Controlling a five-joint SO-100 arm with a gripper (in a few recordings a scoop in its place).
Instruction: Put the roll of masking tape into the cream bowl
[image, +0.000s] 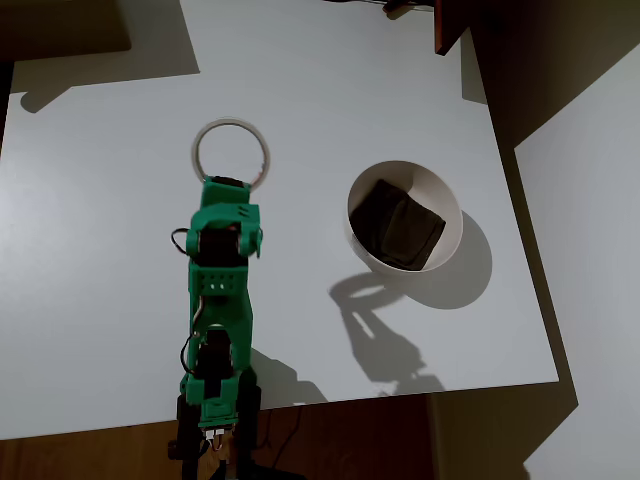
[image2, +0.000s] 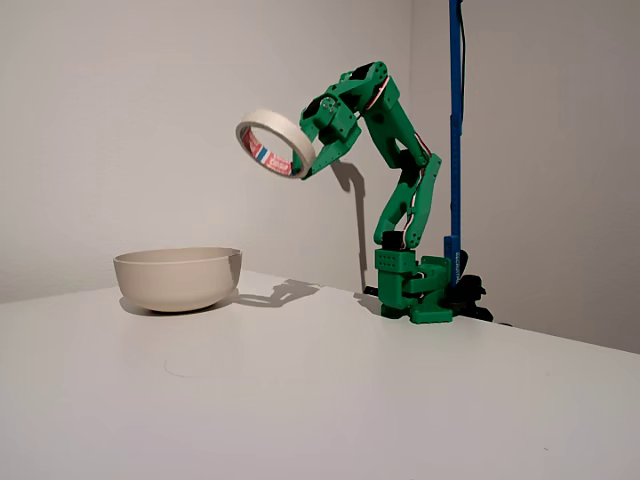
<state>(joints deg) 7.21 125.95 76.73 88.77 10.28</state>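
Note:
The roll of masking tape (image: 231, 153) (image2: 275, 143) is a cream ring with red and blue marks on its inner core. It hangs high above the table, tilted, held by its rim. My green gripper (image: 226, 186) (image2: 306, 157) is shut on the near edge of the roll. The cream bowl (image: 441, 202) (image2: 177, 277) rests on the white table with a dark folded cloth (image: 398, 229) inside. In the overhead view the bowl lies to the right of the gripper; in the fixed view it sits below and left of the raised roll.
The arm's green base (image2: 414, 288) stands at the table's edge beside a blue pole (image2: 455, 130). The white table (image: 100, 250) ends at dark floor on the right. A dark object (image: 452, 25) pokes in at the top edge.

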